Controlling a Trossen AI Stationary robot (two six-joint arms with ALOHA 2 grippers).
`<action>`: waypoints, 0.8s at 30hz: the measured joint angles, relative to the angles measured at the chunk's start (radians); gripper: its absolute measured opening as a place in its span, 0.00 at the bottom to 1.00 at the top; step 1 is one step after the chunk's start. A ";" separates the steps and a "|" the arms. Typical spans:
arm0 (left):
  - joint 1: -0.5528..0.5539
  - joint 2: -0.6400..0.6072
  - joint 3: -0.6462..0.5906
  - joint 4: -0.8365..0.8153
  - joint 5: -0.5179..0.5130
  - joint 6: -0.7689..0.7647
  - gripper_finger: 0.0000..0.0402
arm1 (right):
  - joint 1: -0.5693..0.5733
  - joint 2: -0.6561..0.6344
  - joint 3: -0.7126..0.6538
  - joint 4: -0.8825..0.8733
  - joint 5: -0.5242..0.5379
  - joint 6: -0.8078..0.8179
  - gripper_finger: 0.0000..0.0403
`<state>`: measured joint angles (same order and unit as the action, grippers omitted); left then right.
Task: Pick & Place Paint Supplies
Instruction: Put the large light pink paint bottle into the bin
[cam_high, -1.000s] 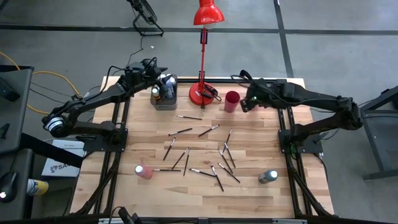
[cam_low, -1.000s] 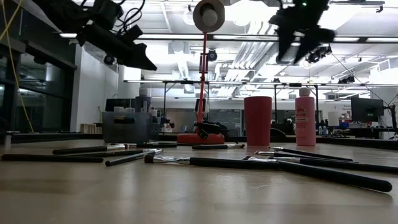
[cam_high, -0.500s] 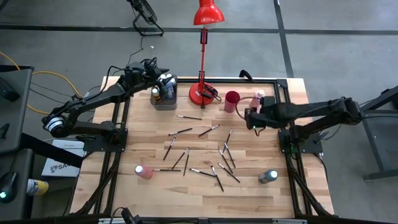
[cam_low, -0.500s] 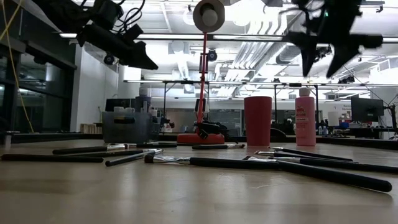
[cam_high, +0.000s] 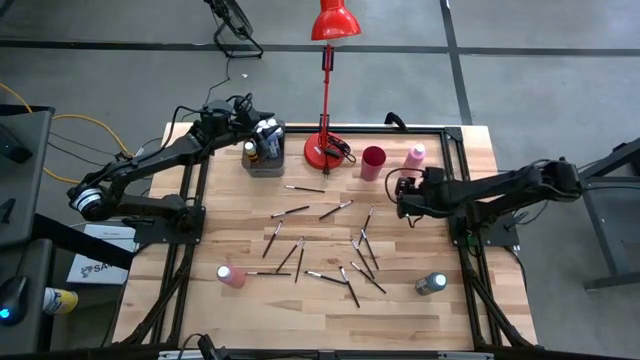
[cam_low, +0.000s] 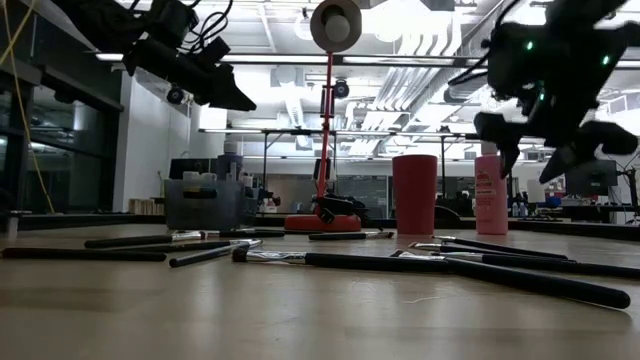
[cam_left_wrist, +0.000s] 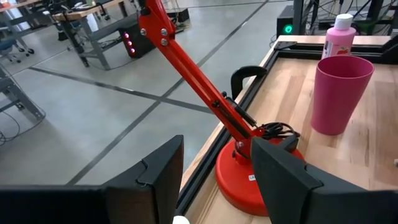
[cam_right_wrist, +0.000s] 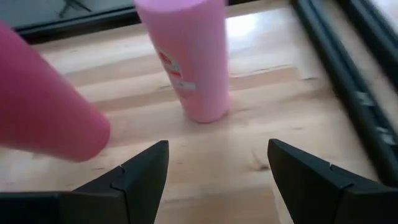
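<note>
My left gripper (cam_high: 262, 135) hovers released over the grey bin (cam_high: 264, 160) of bottles. My right gripper (cam_high: 402, 192) hangs released; ahead of it stand the red cup (cam_high: 373, 162) and pink bottle (cam_high: 415, 156). Brushes (cam_high: 300, 258) lie scattered beside it.

Wooden table (cam_high: 200, 300) carrying a red lamp (cam_high: 324, 152) at its rear edge; beside the lamp, a grey bin (cam_high: 264, 158), a red cup (cam_high: 373, 162), a pink bottle (cam_high: 415, 155). In front: scattered paintbrushes (cam_high: 330, 245), 2 more bottles (cam_high: 231, 276).
</note>
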<state>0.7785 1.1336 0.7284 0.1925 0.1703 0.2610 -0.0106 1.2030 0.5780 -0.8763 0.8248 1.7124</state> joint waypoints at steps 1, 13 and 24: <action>0.000 0.000 0.000 0.000 0.000 0.003 0.46 | -0.008 0.000 -0.022 0.056 0.007 -0.043 0.66; 0.000 0.000 0.000 0.000 0.000 0.007 0.46 | -0.178 0.000 -0.196 0.345 0.041 -0.203 0.66; 0.000 0.000 0.000 0.000 -0.001 0.007 0.46 | -0.318 0.015 -0.278 0.771 0.034 -0.641 0.66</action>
<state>0.7784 1.1339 0.7284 0.1921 0.1696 0.2683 -0.3287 1.2176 0.3000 -0.1055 0.8583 1.0716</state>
